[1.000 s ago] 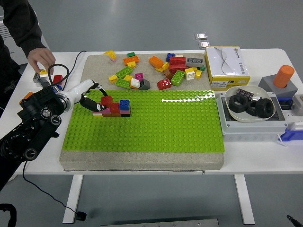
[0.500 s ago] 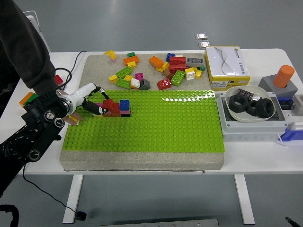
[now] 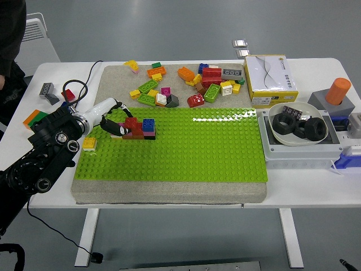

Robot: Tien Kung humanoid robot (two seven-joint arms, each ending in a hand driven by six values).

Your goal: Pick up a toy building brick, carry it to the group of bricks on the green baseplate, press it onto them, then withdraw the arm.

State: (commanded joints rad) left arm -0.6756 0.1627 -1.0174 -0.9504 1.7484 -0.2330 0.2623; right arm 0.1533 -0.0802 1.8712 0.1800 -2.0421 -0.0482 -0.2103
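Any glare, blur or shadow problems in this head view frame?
Head view: even overhead light and sharp focus; a white glare streak runs along the green baseplate near its far right edge, washing out the studs there; the left hand casts only a soft shadow beside the group of bricks; the black arm's detail is hard to read.

One high head view looks forward and down over the whole white table (image 3: 186,197) from its near edge.

One baseplate (image 3: 186,147) (green), one tissue box (image 3: 269,79)
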